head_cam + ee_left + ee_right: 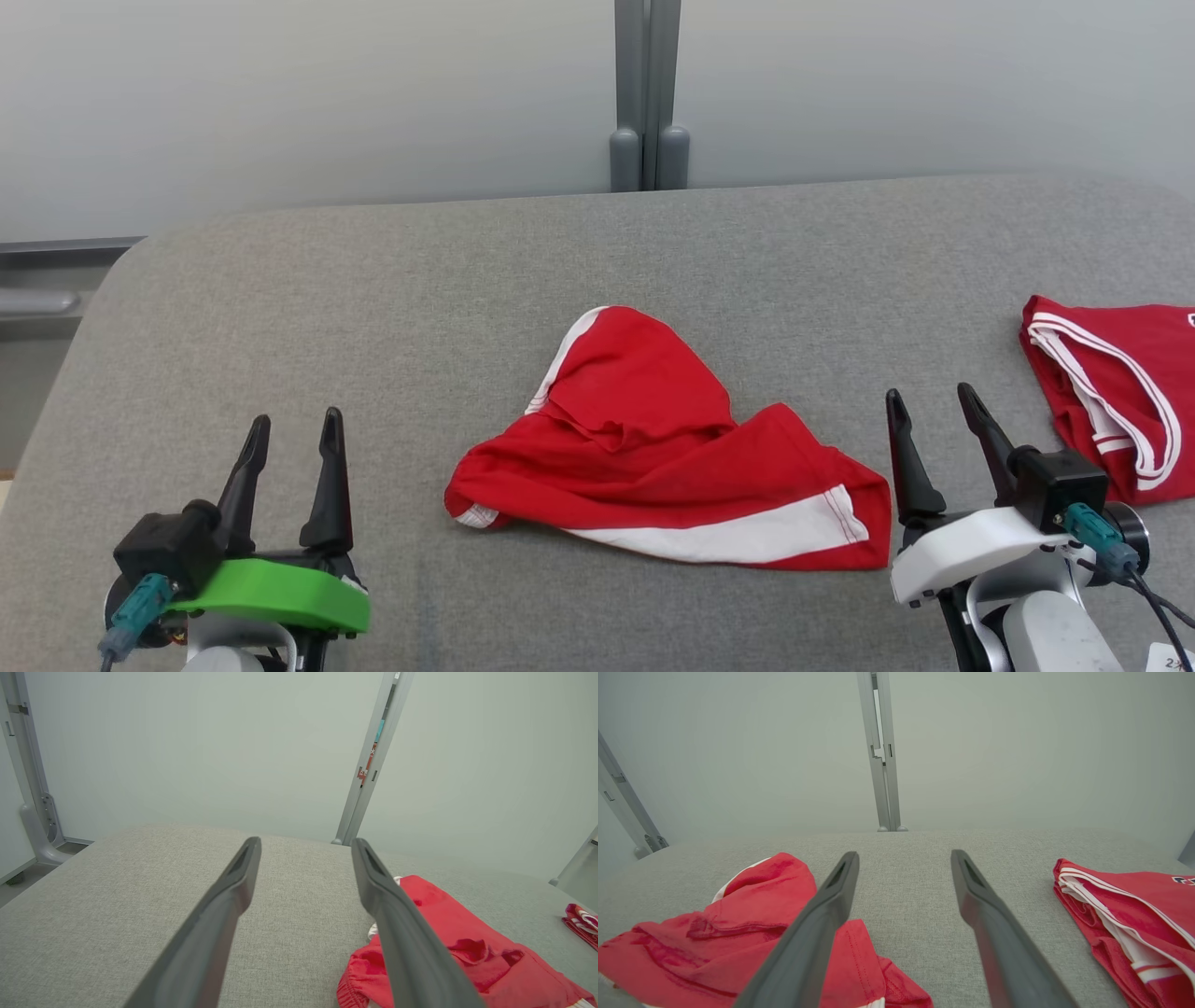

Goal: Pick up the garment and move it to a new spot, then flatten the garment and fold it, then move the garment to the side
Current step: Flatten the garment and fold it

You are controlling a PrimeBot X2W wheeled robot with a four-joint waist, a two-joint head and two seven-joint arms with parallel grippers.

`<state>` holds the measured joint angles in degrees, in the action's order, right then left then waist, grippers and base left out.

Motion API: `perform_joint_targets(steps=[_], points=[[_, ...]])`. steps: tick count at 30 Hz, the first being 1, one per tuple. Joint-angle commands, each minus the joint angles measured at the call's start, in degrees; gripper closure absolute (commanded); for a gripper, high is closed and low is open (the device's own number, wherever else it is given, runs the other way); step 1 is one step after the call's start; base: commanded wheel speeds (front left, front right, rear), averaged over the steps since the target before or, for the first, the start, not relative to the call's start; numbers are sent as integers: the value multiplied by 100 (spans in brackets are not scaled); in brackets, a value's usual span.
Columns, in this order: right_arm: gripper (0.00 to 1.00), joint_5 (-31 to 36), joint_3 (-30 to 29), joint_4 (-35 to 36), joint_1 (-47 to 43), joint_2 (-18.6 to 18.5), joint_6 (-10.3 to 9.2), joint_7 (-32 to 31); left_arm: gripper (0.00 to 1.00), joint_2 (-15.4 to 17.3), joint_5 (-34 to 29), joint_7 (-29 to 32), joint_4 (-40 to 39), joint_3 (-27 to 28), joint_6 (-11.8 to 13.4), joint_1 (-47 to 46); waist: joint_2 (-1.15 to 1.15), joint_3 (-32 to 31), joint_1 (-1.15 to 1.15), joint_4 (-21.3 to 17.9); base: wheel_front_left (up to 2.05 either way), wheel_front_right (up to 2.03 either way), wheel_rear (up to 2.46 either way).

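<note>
Crumpled red shorts (653, 448) with white stripe, at centre of grey padded table (373, 299). At 9 o'clock of them left gripper (294, 422), at 3 o'clock right gripper (931, 395), both spread wide, empty, clear of the cloth. Farther toward 3 o'clock, second red garment (1120, 392).

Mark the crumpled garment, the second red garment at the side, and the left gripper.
crumpled garment (653, 439), head view, red middle
second garment (1158, 359), head view, red panel above trim
left gripper (297, 420), head view, between its fingertips

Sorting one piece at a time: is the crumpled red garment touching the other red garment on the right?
Apart. Head view shows bare grey surface between crumpled garment and other garment.
</note>
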<state>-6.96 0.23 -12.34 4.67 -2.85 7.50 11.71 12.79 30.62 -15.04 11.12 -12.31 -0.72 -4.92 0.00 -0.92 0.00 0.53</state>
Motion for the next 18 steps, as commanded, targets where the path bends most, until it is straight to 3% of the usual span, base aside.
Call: perform_joint_targets(steps=[1, 7, 18], points=[[0, -50, 0, -37, -90, -10, -4, 34, 0, -97, -228, -14, -56, 150, -93, 150, 0, -18, 0, -8, 0, 0, 0], [0, -123, 77, -174, -109, -9, -4, 27, 0, -352, -858, -14, 48, 423, -383, 293, 0, -90, 0, -19, 0, 0, 0], [0, -170, 115, -270, -105, -10, -4, -63, 0, -535, -1062, -14, 486, 594, -606, 148, 0, -151, 0, -65, 0, 0, 0]])
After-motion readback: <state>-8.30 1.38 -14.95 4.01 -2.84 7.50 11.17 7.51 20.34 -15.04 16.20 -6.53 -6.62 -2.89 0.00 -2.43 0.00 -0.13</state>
